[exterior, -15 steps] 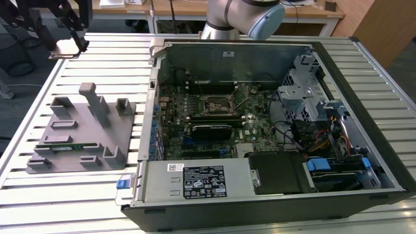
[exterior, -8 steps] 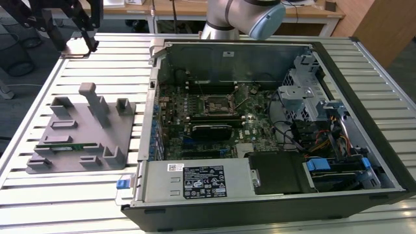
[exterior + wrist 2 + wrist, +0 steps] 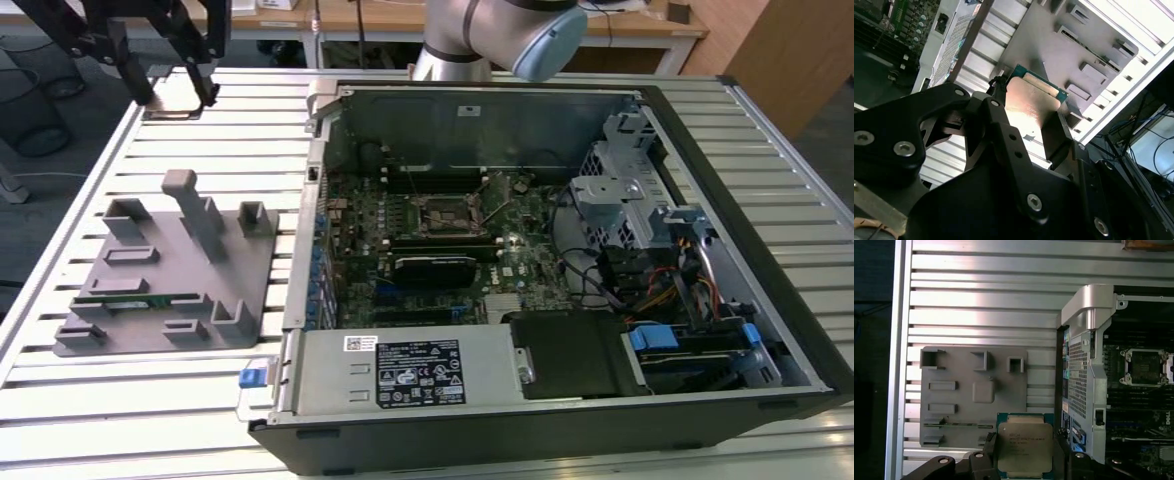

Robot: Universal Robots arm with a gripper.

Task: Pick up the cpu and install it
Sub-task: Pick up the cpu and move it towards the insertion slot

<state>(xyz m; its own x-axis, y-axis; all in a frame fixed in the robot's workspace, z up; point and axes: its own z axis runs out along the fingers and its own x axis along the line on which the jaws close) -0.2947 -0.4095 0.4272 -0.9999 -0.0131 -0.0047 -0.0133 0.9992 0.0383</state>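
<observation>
Aloft — one cpu (image 3: 1025, 450) in one pincer (image 3: 1026, 442)

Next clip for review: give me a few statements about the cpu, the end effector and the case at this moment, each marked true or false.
1. The end effector is shut on the cpu. True.
2. The cpu already sits in the motherboard socket. False: the socket is empty, and the cpu is held between the fingers outside the computer case.
3. The computer case is open, with the motherboard exposed. True.
4. The grey holder lies inside the case. False: it lies on the slatted table, beside the case, at the exterior view's left.
</observation>
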